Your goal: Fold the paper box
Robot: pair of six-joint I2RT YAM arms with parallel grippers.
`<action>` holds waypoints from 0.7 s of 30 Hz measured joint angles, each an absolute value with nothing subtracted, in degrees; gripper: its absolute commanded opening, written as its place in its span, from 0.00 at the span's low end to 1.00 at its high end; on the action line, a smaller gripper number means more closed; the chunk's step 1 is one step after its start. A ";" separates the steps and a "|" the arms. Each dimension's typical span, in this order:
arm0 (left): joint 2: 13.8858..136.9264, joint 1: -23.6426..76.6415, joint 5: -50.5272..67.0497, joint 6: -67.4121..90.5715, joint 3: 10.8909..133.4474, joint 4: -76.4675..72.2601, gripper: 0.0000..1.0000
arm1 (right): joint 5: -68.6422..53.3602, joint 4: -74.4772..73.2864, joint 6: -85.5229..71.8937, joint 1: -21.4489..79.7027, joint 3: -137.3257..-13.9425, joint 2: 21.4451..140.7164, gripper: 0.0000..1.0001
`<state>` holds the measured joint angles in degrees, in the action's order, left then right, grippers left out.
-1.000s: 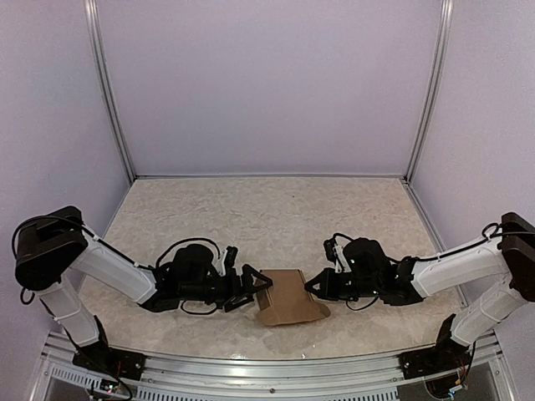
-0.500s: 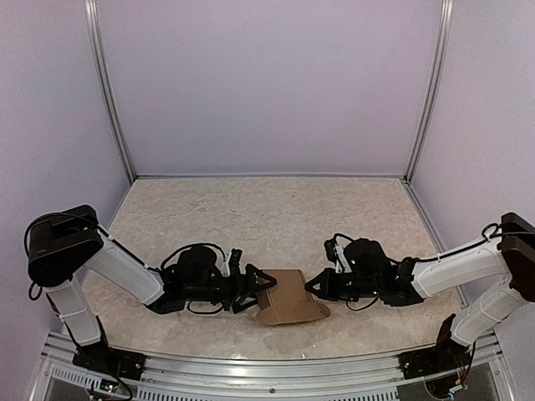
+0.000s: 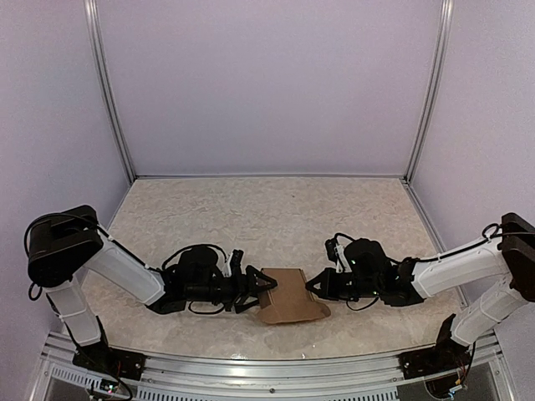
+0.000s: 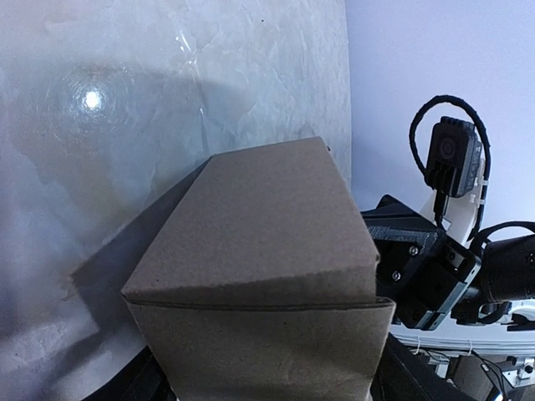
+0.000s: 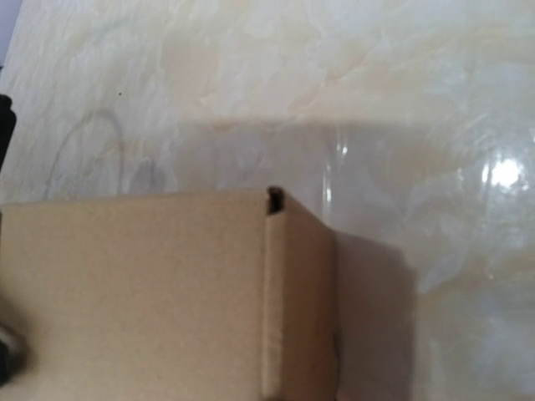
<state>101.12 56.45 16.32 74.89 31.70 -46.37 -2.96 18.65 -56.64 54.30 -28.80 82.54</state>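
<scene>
Top external: paper box (image 3: 288, 296), perhaps crosswise

Soft, even light from overhead fills the top view; the walls (image 3: 267, 83) look flat and bright, and the table (image 3: 267, 209) carries no hard shadows. The paper box (image 3: 288, 296) throws only a faint smudge toward 6 o'clock. Focus is crisp throughout.

In the left wrist view a round glare spot (image 4: 90, 98) sits at 10 o'clock on the glossy surface, ringed by haze. The box casts a dark shadow toward 8 o'clock.

The right wrist view is warmer and blurred throughout. A white highlight (image 5: 501, 171) burns at 3 o'clock, and grey shadow spreads from the box toward 12 and 4 o'clock.
</scene>
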 measured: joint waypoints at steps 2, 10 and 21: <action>101.12 56.45 16.34 74.67 32.16 -45.84 0.63 | -2.72 18.46 -56.62 54.30 -28.80 82.46 0.00; 101.06 56.47 16.80 74.13 32.53 -44.95 0.49 | -2.52 16.34 -55.96 54.30 -28.86 80.95 0.02; 96.31 54.85 17.89 71.83 31.73 -42.78 0.42 | -3.27 13.34 -51.48 54.28 -28.86 72.14 0.66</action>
<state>96.31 54.85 17.89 71.83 31.73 -42.78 -3.27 13.34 -51.48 54.28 -28.86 72.14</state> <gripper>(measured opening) 0.595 0.527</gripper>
